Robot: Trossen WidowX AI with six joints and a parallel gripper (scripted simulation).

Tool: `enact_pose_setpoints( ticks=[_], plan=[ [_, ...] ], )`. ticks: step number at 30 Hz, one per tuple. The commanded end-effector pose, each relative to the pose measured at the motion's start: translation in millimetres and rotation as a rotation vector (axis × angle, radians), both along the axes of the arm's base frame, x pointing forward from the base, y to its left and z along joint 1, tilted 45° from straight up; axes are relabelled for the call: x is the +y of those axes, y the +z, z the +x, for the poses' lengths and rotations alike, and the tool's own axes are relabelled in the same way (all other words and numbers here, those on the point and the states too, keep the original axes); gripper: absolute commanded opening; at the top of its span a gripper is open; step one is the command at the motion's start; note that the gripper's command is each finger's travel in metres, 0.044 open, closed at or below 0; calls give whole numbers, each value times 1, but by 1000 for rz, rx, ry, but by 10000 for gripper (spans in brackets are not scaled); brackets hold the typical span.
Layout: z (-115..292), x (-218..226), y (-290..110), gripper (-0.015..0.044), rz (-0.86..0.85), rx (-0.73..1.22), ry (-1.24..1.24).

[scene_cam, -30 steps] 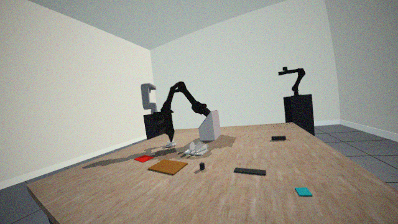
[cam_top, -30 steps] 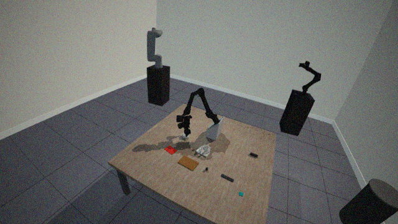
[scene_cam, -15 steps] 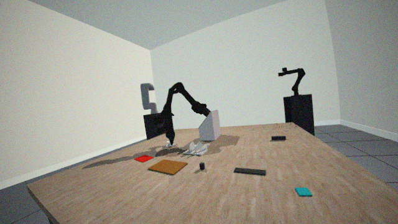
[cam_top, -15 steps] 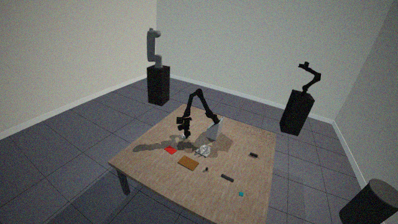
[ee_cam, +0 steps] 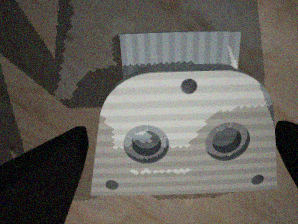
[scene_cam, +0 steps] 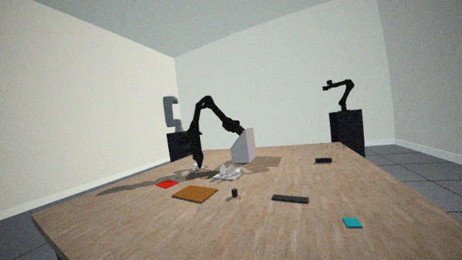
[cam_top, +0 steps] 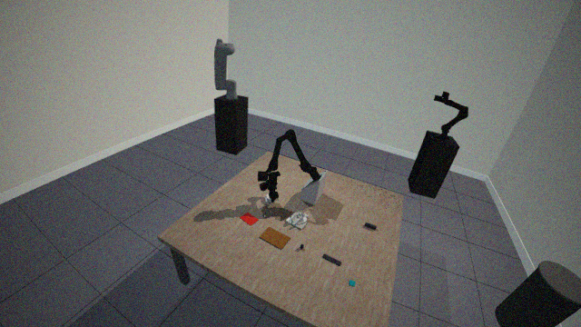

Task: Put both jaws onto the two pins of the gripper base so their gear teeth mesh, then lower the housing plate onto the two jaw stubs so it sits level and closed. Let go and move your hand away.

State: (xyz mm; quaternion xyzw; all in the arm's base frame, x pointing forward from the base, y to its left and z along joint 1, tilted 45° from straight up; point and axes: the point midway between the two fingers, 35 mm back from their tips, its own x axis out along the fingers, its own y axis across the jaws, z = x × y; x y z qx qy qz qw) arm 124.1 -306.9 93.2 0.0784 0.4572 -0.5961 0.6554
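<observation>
The white housing plate (ee_cam: 150, 100) has a rounded edge, two ringed round openings and three small dark holes. A pale upright or raised part (ee_cam: 180, 47) shows beyond its rounded edge in the wrist view. My gripper (cam_top: 272, 200) (scene_cam: 199, 167) (ee_cam: 182, 132) is open and empty, pointing down over the plate, with one finger off each side of it. The white gripper base (cam_top: 297, 220) (scene_cam: 227, 177) lies nearer the table's middle, with pale jaw-like pieces standing on it. Whether their teeth mesh is too small to tell. The pins are hidden.
A red square (cam_top: 249, 219) (scene_cam: 167, 184) and an orange-brown board (cam_top: 275, 238) (scene_cam: 195, 193) lie in front. A small black piece (scene_cam: 234, 193), a dark bar (cam_top: 331, 260) (scene_cam: 289, 198), another dark block (cam_top: 370, 226) (scene_cam: 323, 160) and a cyan square (cam_top: 351, 283) (scene_cam: 352, 222) lie rightward. The arm's pale wedge mount (scene_cam: 245, 149) stands behind the base.
</observation>
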Motion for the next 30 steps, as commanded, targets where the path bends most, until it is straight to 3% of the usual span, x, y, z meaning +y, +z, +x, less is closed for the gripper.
enact_pose_setpoints(
  ticks=[1, 9, 22, 30],
  plan=[
    [0, 0, -2, 440, 3, 1, 3],
    [0, 0, -2, 440, 3, 1, 3],
    [0, 0, 0, 353, 0, 0, 0],
    [0, 0, 0, 351, 0, 0, 0]
  ],
)
